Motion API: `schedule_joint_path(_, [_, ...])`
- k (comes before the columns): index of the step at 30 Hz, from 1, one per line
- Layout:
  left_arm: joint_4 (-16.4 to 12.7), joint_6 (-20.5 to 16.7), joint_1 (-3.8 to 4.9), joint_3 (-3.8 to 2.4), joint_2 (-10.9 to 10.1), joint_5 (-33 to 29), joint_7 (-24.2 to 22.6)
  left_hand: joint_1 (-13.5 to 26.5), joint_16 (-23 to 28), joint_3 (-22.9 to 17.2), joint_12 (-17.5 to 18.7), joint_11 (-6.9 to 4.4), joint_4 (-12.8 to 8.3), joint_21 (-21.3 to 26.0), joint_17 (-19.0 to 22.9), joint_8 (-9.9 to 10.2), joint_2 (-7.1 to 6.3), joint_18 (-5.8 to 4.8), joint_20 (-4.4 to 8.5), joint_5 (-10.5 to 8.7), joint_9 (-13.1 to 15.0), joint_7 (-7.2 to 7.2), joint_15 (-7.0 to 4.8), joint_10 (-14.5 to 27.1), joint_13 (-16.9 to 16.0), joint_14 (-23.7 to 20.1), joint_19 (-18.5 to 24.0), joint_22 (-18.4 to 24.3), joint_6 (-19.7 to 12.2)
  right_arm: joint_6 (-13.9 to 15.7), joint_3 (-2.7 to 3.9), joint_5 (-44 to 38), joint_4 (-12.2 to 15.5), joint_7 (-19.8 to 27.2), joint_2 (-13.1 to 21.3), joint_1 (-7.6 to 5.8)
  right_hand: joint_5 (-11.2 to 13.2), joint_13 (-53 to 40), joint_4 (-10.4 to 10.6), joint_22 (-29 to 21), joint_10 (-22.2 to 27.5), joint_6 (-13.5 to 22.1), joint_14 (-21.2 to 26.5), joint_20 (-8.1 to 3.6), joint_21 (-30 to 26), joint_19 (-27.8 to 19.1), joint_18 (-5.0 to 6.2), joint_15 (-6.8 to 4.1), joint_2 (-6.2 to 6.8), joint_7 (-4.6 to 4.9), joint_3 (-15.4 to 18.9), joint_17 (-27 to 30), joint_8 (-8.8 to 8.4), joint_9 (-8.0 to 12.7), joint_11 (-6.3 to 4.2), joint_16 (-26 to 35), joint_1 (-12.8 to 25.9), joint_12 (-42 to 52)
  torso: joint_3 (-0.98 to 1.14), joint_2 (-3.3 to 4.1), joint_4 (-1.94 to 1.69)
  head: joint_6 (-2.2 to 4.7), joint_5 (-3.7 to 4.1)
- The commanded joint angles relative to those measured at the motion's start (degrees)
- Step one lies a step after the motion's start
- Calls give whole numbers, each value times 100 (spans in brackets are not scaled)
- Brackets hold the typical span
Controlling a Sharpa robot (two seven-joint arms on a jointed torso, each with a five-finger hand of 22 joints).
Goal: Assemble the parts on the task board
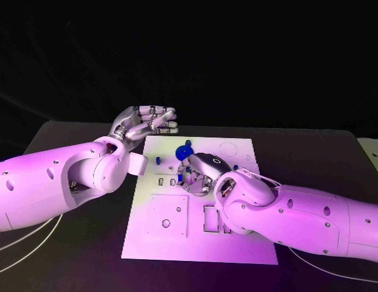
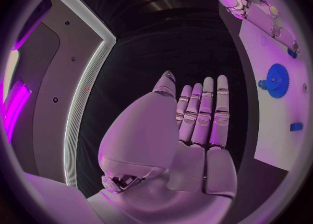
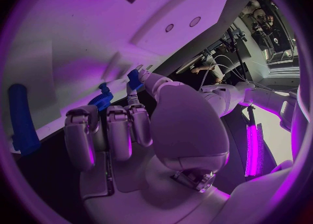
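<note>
White and flat, the task board [image 1: 198, 231] lies in the middle of the black table [image 1: 329, 152], and several small blue parts sit in its far half. The largest is a blue gear [image 2: 276, 80], round with fine teeth; in the head view it [image 1: 185, 151] stands just beyond the right hand [image 1: 202, 173]. A small blue peg [image 1: 159, 160] stands near the board's left edge, and another little blue block [image 2: 296, 126] lies apart from the gear.

The right hand hovers low over the board with its fingers bent downward. In the right wrist view the fingertips [image 3: 133, 99] are at a small blue piece [image 3: 135, 79], and a second blue piece [image 3: 99, 100] lies just beside it — whether the piece is really pinched or only touched, one cannot tell. The left hand [image 1: 145, 121] waits beyond the board's far left corner; its fingers [image 2: 202, 112] are stretched straight and close together, holding nothing.

These parts look like hard plastic — light, stiff and probably smooth, so they may slip or tip easily. The gear is best taken by its rim from two opposite sides, and the small pegs by their sides with a gentle pinch, kept upright for the holes.
</note>
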State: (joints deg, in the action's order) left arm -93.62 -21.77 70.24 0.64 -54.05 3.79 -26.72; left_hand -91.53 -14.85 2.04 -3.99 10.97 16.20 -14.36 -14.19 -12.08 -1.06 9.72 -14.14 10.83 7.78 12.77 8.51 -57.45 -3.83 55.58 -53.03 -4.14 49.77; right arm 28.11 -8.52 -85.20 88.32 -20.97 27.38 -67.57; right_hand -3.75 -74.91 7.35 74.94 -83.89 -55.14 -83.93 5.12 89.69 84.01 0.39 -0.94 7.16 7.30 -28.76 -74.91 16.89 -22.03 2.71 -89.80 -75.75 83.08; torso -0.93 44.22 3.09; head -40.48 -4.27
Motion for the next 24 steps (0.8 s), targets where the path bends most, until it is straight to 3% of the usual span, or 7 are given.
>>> schedule_joint_path(1, [-16,7,4,-4,17,-10,-74,-22,25,-19,10,8,12,24,-5,29,33,83,-40,22,-8,137,-9,23,-5,-47,-10,7,-34,-29,-6,-158,-37,-53,-44,9,31,-900,24,1506,-82,-38,-607,-29,31,599,-39,-40,18,-34,9,-1509,95,-185,-26,-20,54,26,-5,-3,-7,4,8])
schedule_joint_path(7, [-17,19,4,-4,22,-10,-64,-35,27,-26,12,9,4,25,-11,31,37,83,-40,25,-9,137,-9,26,-5,-48,-10,7,-36,9,-14,-114,-108,-20,-86,16,41,-884,52,1506,-68,-48,-607,-31,31,599,-39,-42,59,-39,40,-1509,110,-189,-29,-20,112,7,2,-2,-2,6,11])
schedule_joint_path(10, [-20,26,4,-4,21,-9,-60,-35,27,-26,12,9,4,25,-11,31,37,83,-40,25,-9,137,-9,26,-5,-48,-10,7,-36,19,-17,-108,-128,-3,-106,24,41,-885,53,1506,-68,-45,-607,-32,31,599,-39,-43,71,-40,46,-1509,110,-189,-29,-20,119,7,-5,-2,1,15,19])
schedule_joint_path(19, [-15,35,4,-4,26,-9,-54,-35,27,-26,12,9,4,25,-11,31,37,83,-40,25,-9,137,-9,26,-5,-48,-10,7,-36,5,-28,-144,-226,38,-183,88,40,-882,50,1506,-65,-39,-607,-32,31,599,-39,-43,82,-40,49,-1509,108,-188,-30,-20,119,3,-1,-3,-19,9,0])
schedule_joint_path(24, [-13,38,4,-4,25,-9,-51,-35,27,-26,12,9,4,25,-11,31,37,83,-40,25,-9,137,-9,26,-5,-48,-10,7,-36,-5,-34,-151,-279,72,-207,117,31,-883,41,1506,-65,-29,-607,-33,31,599,-39,-44,93,-40,48,-1509,105,-186,-31,-20,110,3,-3,-5,-6,14,1])
